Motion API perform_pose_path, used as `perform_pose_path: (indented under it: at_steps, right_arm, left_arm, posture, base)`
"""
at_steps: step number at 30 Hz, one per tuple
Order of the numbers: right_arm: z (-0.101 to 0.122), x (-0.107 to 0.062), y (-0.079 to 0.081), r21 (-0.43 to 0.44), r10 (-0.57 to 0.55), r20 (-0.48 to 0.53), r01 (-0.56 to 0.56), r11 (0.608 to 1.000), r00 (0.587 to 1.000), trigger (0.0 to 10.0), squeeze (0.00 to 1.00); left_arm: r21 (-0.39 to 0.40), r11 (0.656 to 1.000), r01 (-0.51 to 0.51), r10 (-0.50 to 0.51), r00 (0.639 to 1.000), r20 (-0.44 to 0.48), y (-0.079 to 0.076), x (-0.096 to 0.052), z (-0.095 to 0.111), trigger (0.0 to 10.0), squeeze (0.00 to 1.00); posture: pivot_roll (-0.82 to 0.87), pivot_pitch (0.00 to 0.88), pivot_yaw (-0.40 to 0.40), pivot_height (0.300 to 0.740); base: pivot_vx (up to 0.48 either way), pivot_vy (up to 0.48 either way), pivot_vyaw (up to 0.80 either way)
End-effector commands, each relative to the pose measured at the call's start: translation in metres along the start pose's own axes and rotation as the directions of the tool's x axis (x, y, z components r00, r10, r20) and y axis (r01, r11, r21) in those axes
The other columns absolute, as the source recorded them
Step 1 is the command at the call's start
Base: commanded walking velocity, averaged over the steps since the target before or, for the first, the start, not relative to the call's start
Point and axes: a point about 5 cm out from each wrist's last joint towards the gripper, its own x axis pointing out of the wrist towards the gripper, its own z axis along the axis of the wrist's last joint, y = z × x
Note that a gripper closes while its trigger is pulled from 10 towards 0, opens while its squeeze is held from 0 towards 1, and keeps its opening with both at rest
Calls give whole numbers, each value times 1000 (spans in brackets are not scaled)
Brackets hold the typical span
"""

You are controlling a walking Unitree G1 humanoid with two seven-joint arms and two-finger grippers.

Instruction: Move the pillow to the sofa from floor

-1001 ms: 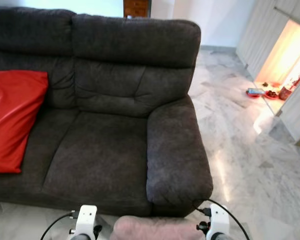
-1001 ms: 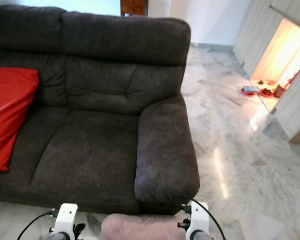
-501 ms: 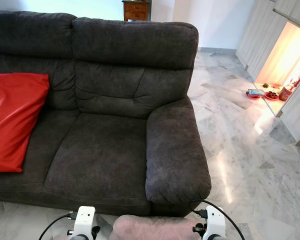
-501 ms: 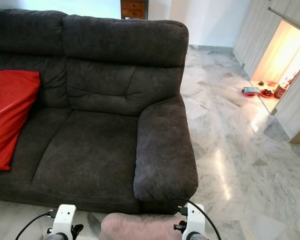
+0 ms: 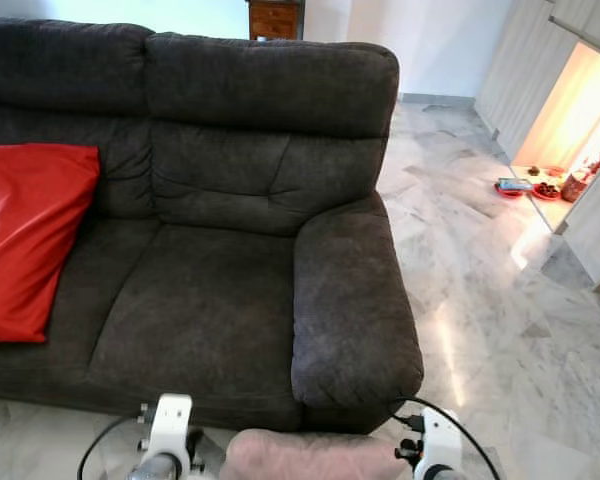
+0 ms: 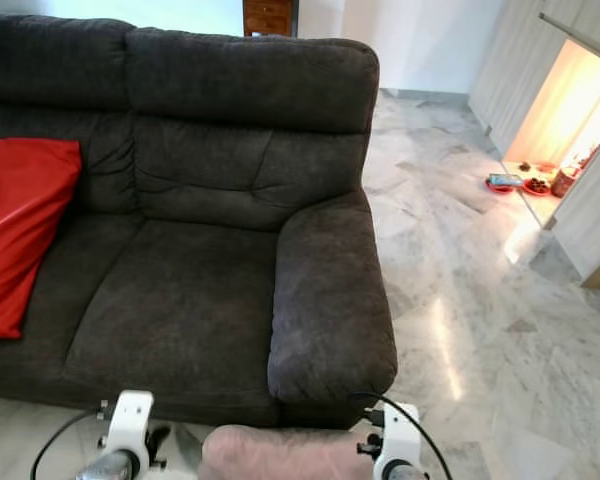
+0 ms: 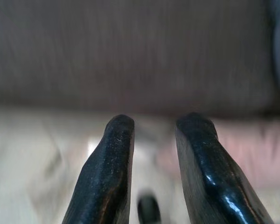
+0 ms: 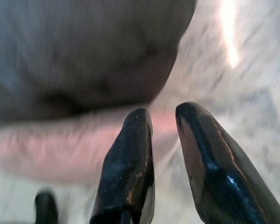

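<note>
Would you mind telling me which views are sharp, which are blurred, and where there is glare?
Both eye views are sharp on the sofa; glare streaks the marble floor and the lit alcove is overexposed. Both wrist views blur everything beyond the black fingers, including the pinkish pillow.

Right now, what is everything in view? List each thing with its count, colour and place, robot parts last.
Sofa: one, dark grey, straight ahead of the robot.
Red cushion: one, red, leaning on the sofa's left seat and backrest.
Pink pillow: one, pale pink, low in front of the sofa between the two arms.
Floor: light marble, to the right of the sofa.
Small items: a few, red and blue, on the floor in the lit opening at far right; too small to identify.
Wooden cabinet: one, brown, behind the sofa.
Left gripper: one, black fingers slightly apart.
Right gripper: one, black fingers slightly apart, beside the pillow.
</note>
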Motion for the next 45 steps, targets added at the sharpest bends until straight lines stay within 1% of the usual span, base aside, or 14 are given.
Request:
perform_pose_path:
  at_steps: [1, 3, 4, 6, 9, 12, 14, 17, 23, 29, 33, 37, 39, 45]
  right_arm:
    - [21, 3, -5, 24, -9, 114, 7, 1000, 993, 10000, 0]
    - [38, 3, -7, 25, -4, 213, -2, 1000, 977, 10000, 0]
    - [38, 3, -7, 25, -4, 213, -2, 1000, 977, 10000, 0]
    - [65, 1, -6, 24, 9, 367, -19, 1000, 930, 10000, 0]
    - [92, -8, -4, 3, 13, 516, -17, 1000, 856, 10000, 0]
    - [98, -13, -4, 5, 2, 566, -6, 1000, 825, 10000, 0]
    - [104, -20, -1, -1, -1, 624, 2, 1000, 781, 10000, 0]
    - [108, -29, 1, -22, 5, 666, 12, 1000, 746, 10000, 0]
    - [111, -63, 13, -61, 39, 740, 10, 998, 672, 10000, 0]
    - [117, -67, 13, -72, 43, 747, 17, 997, 664, 10000, 0]
    - [130, -70, 17, -101, 73, 750, 4, 995, 658, 10000, 0]
    - [137, -71, 21, -56, 57, 767, -22, 998, 639, 10000, 0]
    - [140, -74, 40, -99, 137, 766, -95, 991, 628, 10000, 0]
    - [141, -75, 42, -90, 128, 767, -92, 992, 628, 10000, 0]
  left_arm:
    - [53, 999, 1, -6, 995, 99, 0, 4, 19, 10000, 0]
    - [78, 997, -17, 1, 979, 203, 4, 4, 36, 10000, 0]
    - [78, 997, -17, 1, 979, 203, 4, 4, 36, 10000, 0]
    - [83, 996, -39, 9, 944, 329, 7, 3, 58, 10000, 0]
    - [95, 993, -69, 17, 888, 460, 10, -3, 81, 10000, 0]
    - [120, 989, -89, 15, 858, 514, 10, -7, 90, 10000, 0]
    - [125, 987, -103, 10, 811, 585, 8, -14, 100, 10000, 0]
    - [115, 987, -114, 18, 782, 622, 7, -20, 107, 10000, 0]
    - [87, 985, -147, 44, 709, 704, 13, -44, 126, 10000, 0]
    - [90, 985, -148, 39, 697, 716, 10, -51, 130, 10000, 0]
    - [85, 986, -144, 42, 704, 709, 6, -53, 133, 10000, 0]
    - [70, 986, -152, 57, 697, 715, 10, -52, 140, 10000, 0]
    - [81, 987, -142, 41, 694, 719, 10, -50, 144, 10000, 0]
    - [66, 986, -152, 58, 692, 720, 13, -51, 148, 10000, 0]
  posture:
    - [32, 0, -73, 740]
    - [28, 0, -70, 740]
    - [28, 0, -70, 740]
    - [21, 0, -63, 740]
    - [19, 0, -61, 740]
    - [21, 0, -62, 740]
    - [21, 0, -62, 740]
    - [24, 0, -63, 740]
    - [24, 0, -57, 740]
    - [23, 0, -61, 740]
    - [17, 0, -62, 740]
    - [9, 0, -54, 740]
    - [11, 0, -52, 740]
    - [0, 0, -46, 740]
  base:
    - [0, 0, 0]
    - [0, 0, 0]
    - [0, 0, 0]
    - [0, 0, 0]
    - [0, 0, 0]
    - [0, 0, 0]
    - [0, 0, 0]
    - [0, 0, 0]
    - [0, 0, 0]
    - [0, 0, 0]
    - [0, 0, 0]
    - [0, 0, 0]
    - [0, 0, 0]
    - [0, 0, 0]
